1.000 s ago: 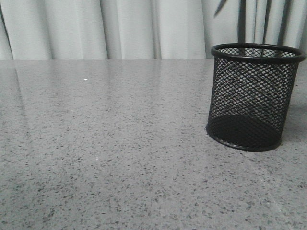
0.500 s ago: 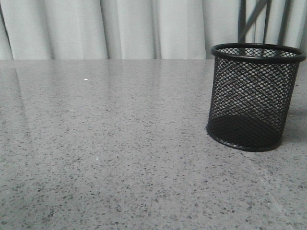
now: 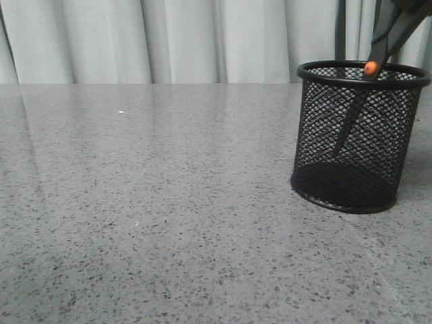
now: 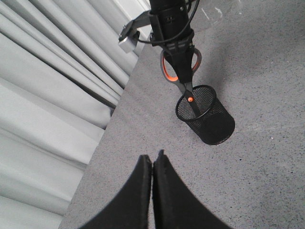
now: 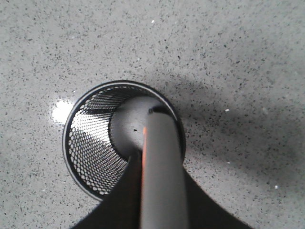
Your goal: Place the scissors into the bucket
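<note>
While the bucket (image 3: 354, 138) sits upright on the speckled grey table (image 3: 169, 202), over on its right side in the front view, the scissors (image 3: 368, 84) hang point-down into it. Blades are already past the rim, and you can see the dark tip through the mesh, about halfway down the wall and not touching the base. The orange pivot dot sits right at rim level. Blades lean a bit, handles further right than the tip.

Left wrist view gives the best look: the right gripper (image 4: 178, 64) is clamped on the scissors (image 4: 183, 78) at the handle loops, orange lining showing on both sides of the fingers, blades dropping into the bucket (image 4: 209, 119) mouth. The left gripper (image 4: 151, 191) is well away from all that, up over the table near the curtain (image 4: 43, 95) edge, fingers pressed together with nothing between them.

Right wrist view looks straight down into the bucket (image 5: 90, 148). The scissors (image 5: 159, 176) fill the middle as a blurry grey shaft with a thin orange streak, so no detail there. Bucket floor looks bare around the tip.
</note>
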Tool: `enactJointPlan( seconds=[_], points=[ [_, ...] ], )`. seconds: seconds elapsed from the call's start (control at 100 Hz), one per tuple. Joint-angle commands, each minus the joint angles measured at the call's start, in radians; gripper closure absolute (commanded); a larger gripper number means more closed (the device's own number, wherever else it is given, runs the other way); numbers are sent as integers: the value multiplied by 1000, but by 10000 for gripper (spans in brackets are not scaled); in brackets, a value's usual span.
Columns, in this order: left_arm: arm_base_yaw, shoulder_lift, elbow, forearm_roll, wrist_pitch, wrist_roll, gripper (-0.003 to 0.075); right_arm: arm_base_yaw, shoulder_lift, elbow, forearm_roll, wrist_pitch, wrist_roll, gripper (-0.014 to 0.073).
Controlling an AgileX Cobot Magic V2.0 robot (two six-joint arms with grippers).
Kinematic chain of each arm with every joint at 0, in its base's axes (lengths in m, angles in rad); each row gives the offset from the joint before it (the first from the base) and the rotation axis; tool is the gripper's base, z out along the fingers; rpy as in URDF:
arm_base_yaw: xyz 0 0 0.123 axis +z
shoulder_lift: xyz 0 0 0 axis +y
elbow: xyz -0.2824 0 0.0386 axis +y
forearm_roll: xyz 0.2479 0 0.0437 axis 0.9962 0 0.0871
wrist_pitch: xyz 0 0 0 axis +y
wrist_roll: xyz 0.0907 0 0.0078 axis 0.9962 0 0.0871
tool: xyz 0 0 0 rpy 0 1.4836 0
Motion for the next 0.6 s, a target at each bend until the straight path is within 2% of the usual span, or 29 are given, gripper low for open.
enactJointPlan(
  seconds=[0.0, 0.12, 0.2, 0.32, 0.59],
  points=[
    [-5, 8, -21, -48, -67, -14, 741, -5, -3, -23, 17, -16, -4, 626],
    [-5, 8, -21, -59, -65, -14, 741, -5, 5, -25, 27, -18, -4, 487],
    [-5, 8, -21, -61, -63, -14, 741, -5, 5, -25, 27, -22, -4, 358],
    [-5, 8, -21, -61, -63, -14, 741, -5, 5, -44, 27, -26, -4, 243],
    [-5, 8, -21, -61, -61, -14, 741, -5, 5, -243, -3, -26, -4, 225]
  ],
)
